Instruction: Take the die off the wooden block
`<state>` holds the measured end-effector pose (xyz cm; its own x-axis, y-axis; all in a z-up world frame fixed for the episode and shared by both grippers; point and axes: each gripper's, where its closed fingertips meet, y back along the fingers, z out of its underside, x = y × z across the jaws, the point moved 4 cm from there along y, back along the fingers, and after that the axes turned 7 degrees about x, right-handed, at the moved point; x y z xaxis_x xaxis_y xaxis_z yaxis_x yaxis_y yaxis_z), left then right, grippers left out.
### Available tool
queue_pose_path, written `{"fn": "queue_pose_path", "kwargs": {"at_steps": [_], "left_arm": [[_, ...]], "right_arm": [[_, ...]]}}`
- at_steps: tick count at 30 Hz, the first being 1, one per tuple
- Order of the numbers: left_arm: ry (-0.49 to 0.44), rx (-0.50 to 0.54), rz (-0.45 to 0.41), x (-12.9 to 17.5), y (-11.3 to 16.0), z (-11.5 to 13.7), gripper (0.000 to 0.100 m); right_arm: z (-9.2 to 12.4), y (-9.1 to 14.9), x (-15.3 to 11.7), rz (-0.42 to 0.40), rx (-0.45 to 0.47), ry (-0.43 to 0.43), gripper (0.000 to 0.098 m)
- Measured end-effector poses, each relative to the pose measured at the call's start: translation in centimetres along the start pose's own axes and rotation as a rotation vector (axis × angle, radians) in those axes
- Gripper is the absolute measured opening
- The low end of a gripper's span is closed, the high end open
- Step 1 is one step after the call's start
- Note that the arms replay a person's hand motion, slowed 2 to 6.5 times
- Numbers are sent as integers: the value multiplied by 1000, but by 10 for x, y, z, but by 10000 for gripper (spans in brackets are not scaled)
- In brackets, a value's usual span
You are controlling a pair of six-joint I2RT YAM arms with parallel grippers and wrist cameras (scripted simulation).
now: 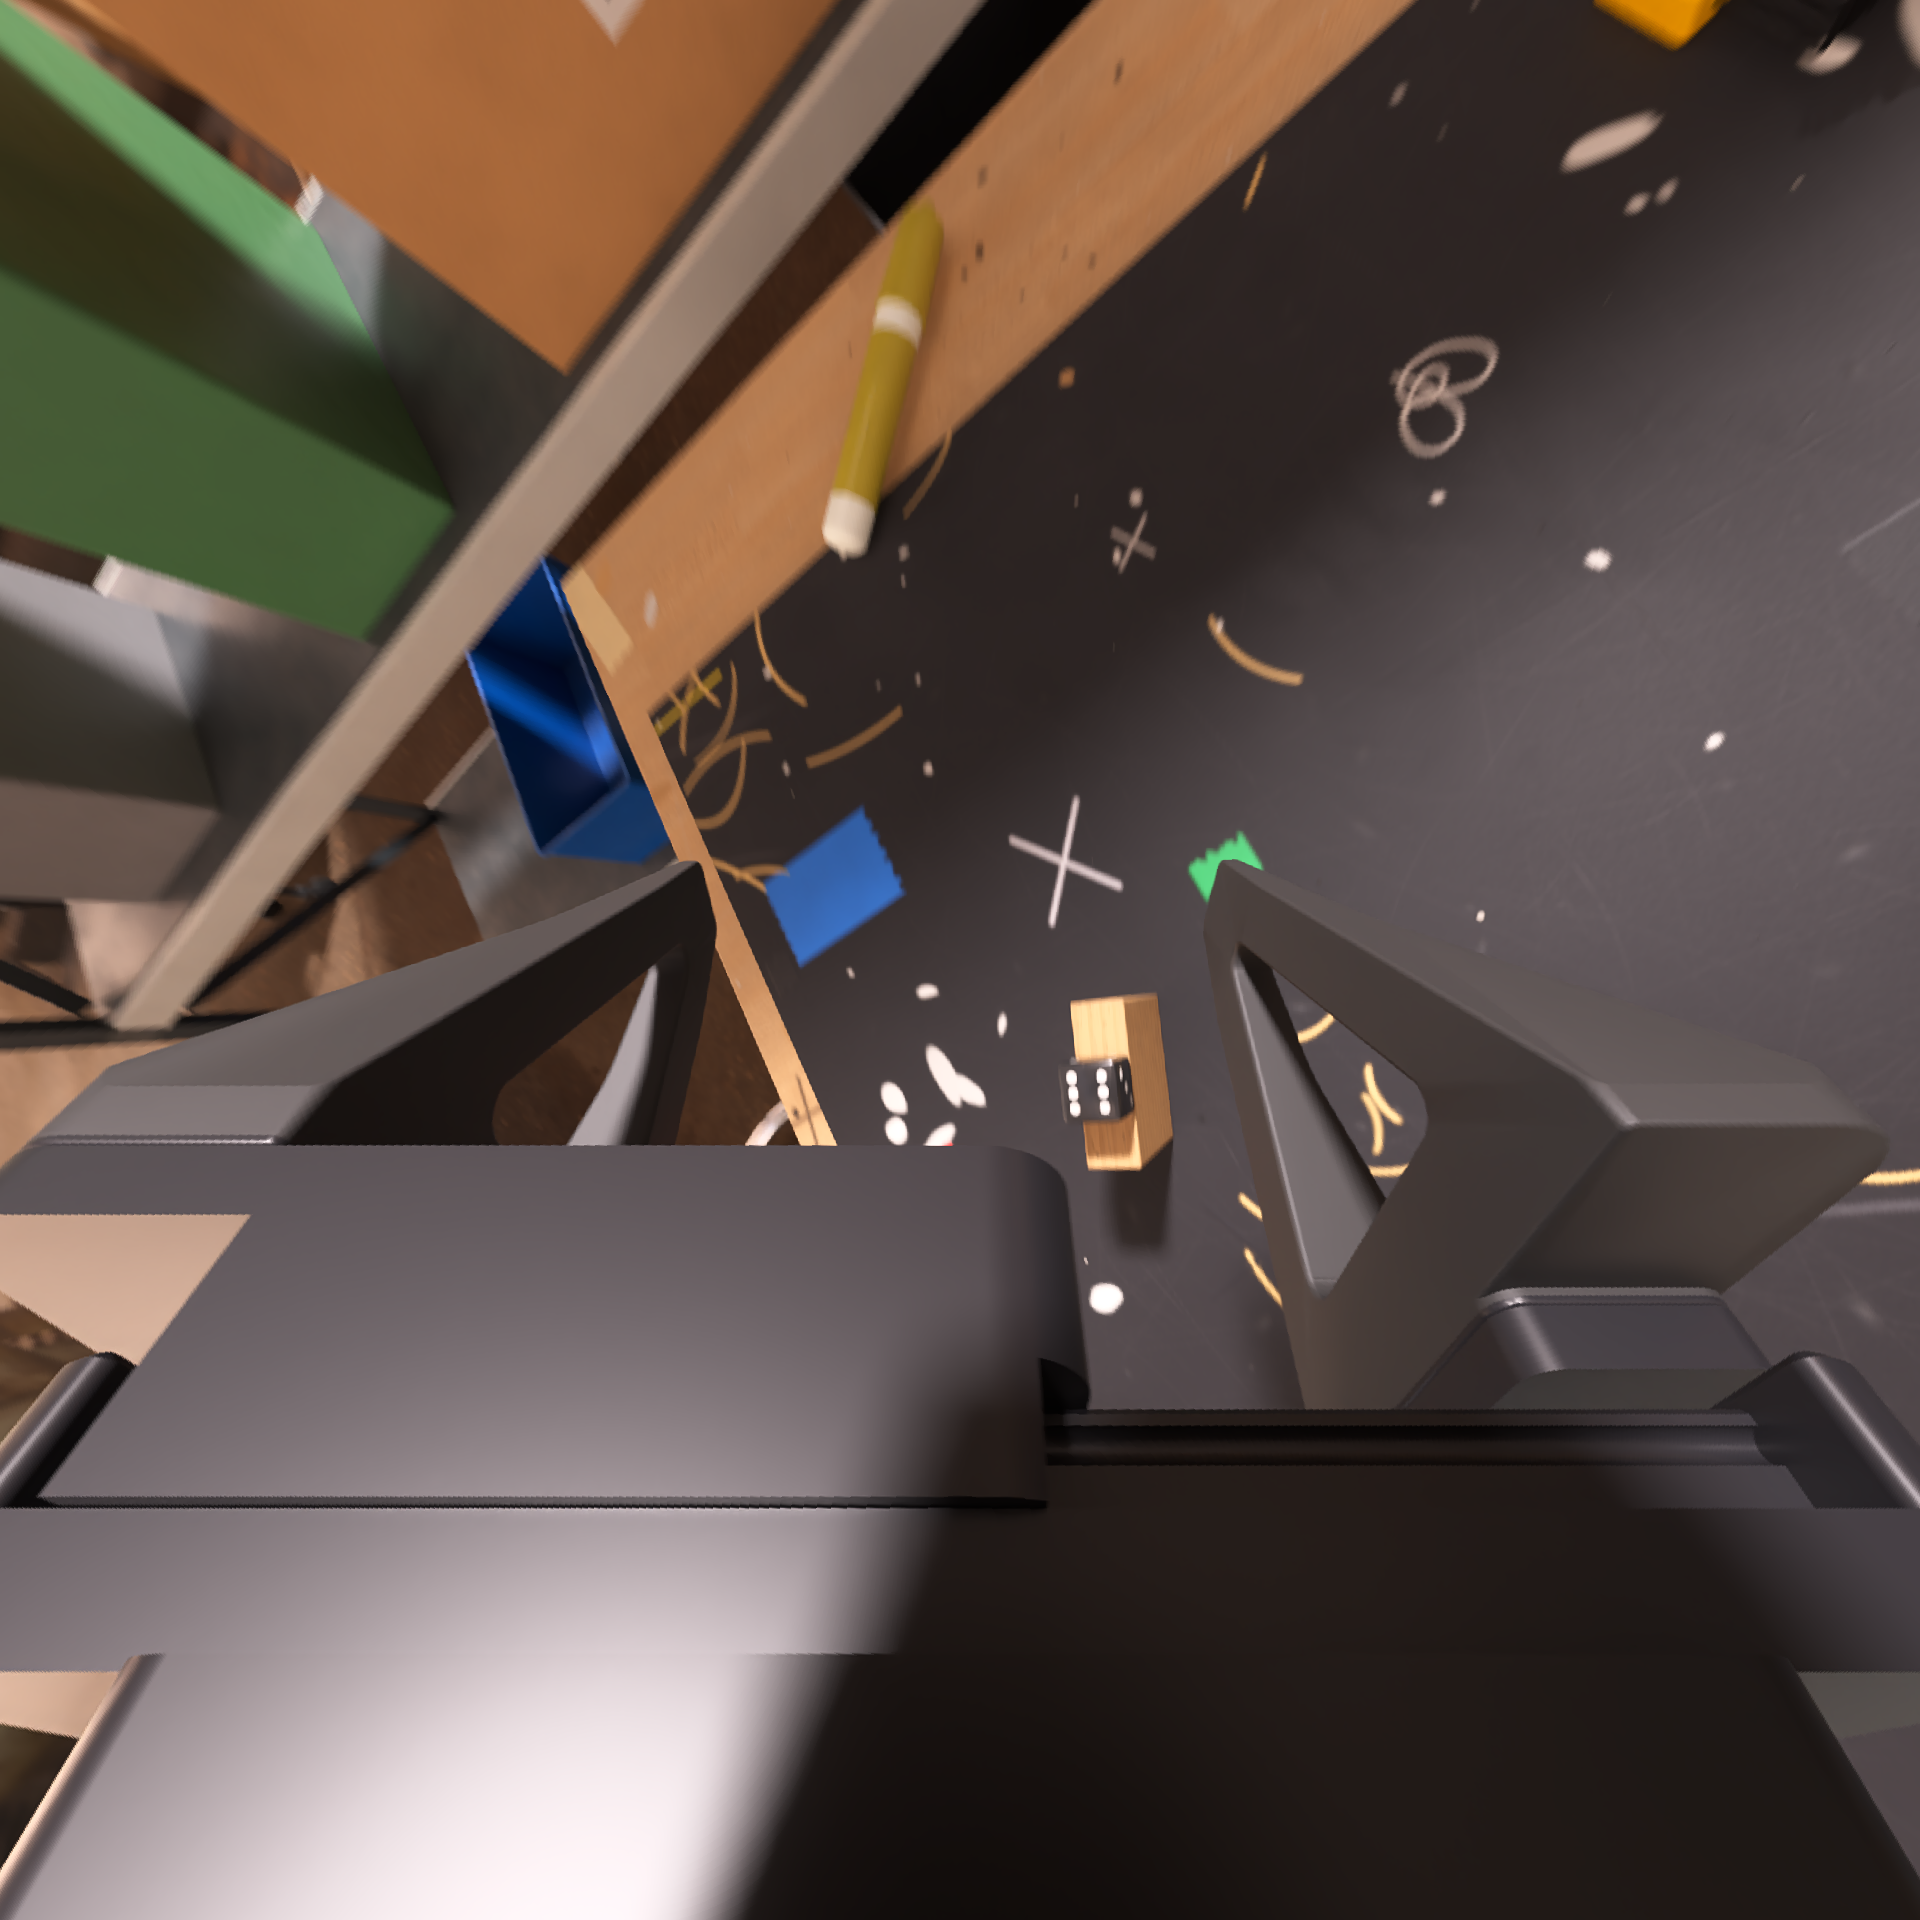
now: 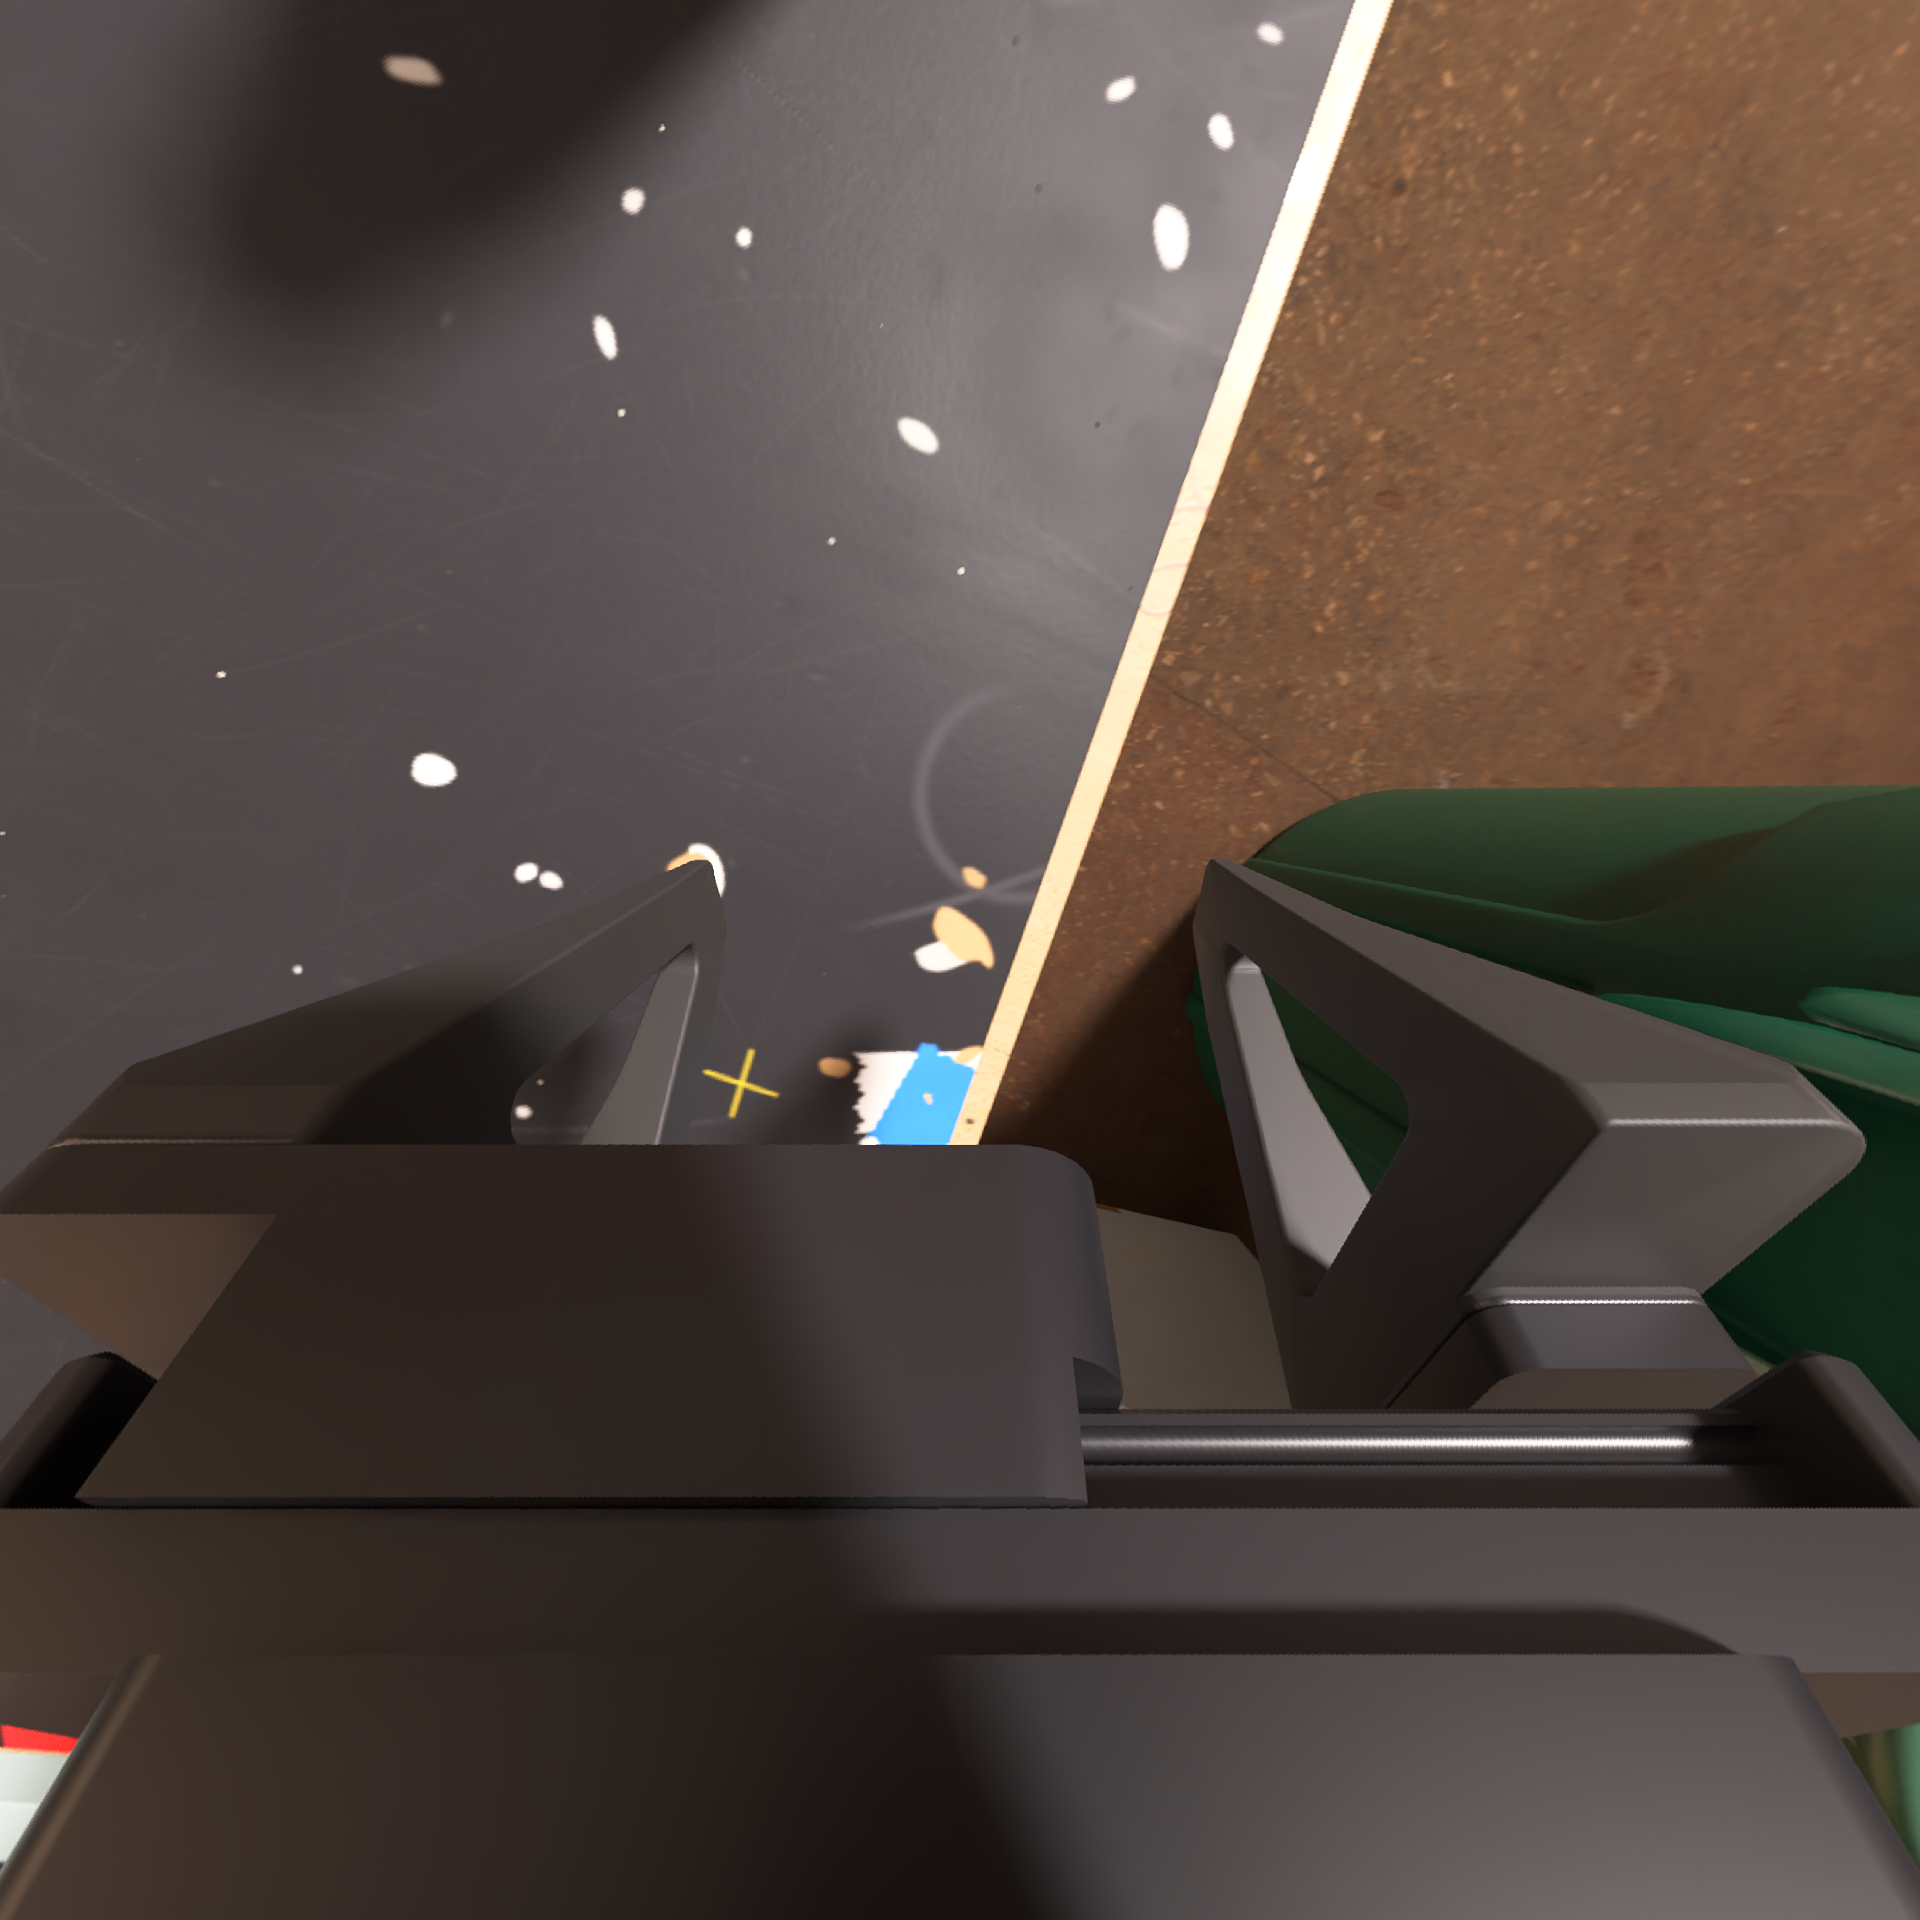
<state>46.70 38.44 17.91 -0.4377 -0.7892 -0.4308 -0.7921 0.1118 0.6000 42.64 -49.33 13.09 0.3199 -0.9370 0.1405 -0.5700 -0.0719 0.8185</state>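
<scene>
Left claw (image 1: 956, 883) hangs spread and empty above the dark tabletop (image 1: 1558, 675); small black white-pipped die (image 1: 1096, 1090) sits on the pale wooden block (image 1: 1127, 1091), below, between its fingers. Right claw (image 2: 956, 883), also spread, sees neither; left arm looks nearer.

Both the left gripper (image 1: 956, 883) and right gripper (image 2: 956, 883) are matte charcoal, with hollow triangular fingers (image 1: 1382, 1091) on what seems a metal rail.

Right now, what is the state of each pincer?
Left pincer: open, holding nothing; die sits on the wooden block.
Right pincer: open, holding nothing.
</scene>
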Motion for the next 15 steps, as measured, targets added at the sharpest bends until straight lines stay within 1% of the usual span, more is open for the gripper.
{"fn": "queue_pose_path", "kwargs": {"at_steps": [4, 8, 11, 12, 14, 15], "left_arm": [[95, -81, 45, -1, -4, 32, 881], [164, -129, 85, 2, -9, 55, 885], [195, -142, 119, 6, -11, 65, 857], [204, -145, 132, 9, -12, 68, 839], [220, -153, 158, 14, -16, 73, 800], [225, -160, 167, 16, -18, 75, 781]], "right_arm": [[11, -4, -6, -51, 6, -35, 754], [18, -10, -16, -113, 14, -57, 683], [20, -14, -25, -169, 30, -69, 637], [21, -16, -27, -182, 33, -70, 607], [24, -19, -30, -190, 29, -67, 523], [26, -22, -30, -185, 25, -61, 511]]}}
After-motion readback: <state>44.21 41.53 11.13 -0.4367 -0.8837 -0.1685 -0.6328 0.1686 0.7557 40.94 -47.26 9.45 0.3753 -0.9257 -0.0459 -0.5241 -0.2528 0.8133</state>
